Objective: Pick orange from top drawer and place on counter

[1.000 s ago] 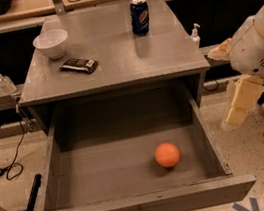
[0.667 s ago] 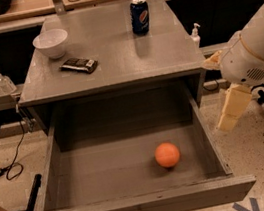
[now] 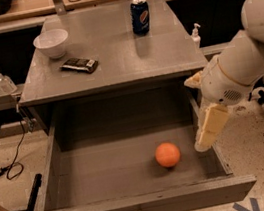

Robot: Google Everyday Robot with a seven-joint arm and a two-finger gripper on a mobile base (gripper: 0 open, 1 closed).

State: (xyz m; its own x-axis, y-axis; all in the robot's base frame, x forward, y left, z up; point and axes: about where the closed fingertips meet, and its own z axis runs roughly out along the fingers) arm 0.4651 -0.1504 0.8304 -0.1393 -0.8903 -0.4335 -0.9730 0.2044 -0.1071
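Grey counter point(image 3: 113, 55) stands over the open top drawer point(image 3: 108, 170), where the orange point(image 3: 167, 154) lies near the front right. A bump could roll the orange away, or the gripper point(image 3: 203, 143) could knock the drawer's side wall. It hangs pointing down beside that wall, near the orange; its fingers are spread wide open.
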